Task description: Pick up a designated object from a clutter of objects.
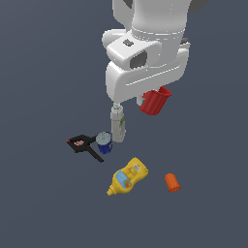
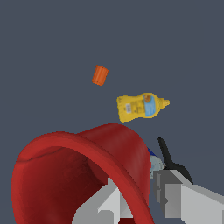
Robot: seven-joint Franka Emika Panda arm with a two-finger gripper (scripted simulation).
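- The claw [image 2: 131, 192] grips the red cup [image 1: 155, 100] by its rim, one finger inside; the cup hangs tilted, well above the surface [image 1: 43, 203].
- Lift step appears in hand; the mustard bottle [image 1: 128, 176] lies below.
- Next move calls for a steady hold.

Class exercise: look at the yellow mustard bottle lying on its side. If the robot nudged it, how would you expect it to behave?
The mustard bottle lies on its side with rounded walls, so it would probably roll or pivot rather than tip. Its narrow nozzle end would likely make it swing in an arc. It looks like smooth plastic, so possibly slippery to grip.
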